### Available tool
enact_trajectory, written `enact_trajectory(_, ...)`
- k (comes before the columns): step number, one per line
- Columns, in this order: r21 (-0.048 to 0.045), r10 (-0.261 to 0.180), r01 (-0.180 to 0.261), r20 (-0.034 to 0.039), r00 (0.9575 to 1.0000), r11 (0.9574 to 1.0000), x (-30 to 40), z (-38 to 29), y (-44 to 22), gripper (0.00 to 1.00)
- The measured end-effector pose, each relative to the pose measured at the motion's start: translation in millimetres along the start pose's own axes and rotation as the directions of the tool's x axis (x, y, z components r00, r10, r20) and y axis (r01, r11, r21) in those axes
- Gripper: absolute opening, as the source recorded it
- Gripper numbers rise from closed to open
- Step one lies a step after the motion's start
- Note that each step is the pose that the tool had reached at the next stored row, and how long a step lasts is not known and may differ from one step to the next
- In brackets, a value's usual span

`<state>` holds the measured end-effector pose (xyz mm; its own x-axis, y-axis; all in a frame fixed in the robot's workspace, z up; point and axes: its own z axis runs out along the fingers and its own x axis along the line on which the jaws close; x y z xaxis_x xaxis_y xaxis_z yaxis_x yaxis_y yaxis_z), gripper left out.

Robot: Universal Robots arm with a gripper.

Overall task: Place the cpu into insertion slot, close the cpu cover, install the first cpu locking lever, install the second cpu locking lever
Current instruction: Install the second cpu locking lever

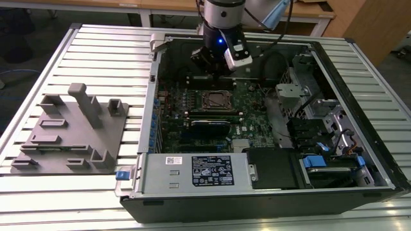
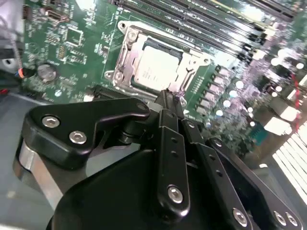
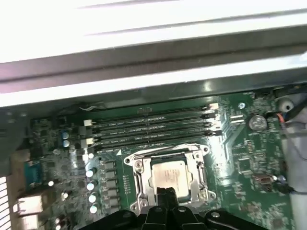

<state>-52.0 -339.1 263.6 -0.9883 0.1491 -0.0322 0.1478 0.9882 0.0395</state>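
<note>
We can make out no text well enough to read. In the exterior view a black label with white print and small round marks sits on the grey power supply box, and a smaller white sticker lies just beside it, but we cannot tell their letters. In both wrist views the cpu carries faint markings on its silvery top, and the memory slots bear pale strips, all illegible to us.

My exterior view looking down from high above the open computer case, both wrist views close over its insertion slot, from opposite sides
</note>
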Motion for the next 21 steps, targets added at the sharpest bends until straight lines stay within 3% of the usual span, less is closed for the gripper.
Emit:
enact_trajectory(17, 0.0001, 0.0, 0.0, 0.0, 1.0, 1.0, -2.5, -77.0, 3.1, 0.1)
enact_trajectory(18, -0.0002, 0.0, 0.0, 0.0001, 1.0, 1.0, -2.6, -79.6, 3.2, 0.1)
enact_trajectory(21, -0.0006, 0.0, 0.0, 0.0001, 1.0, 1.0, -2.5, -77.8, 3.1, 0.1)
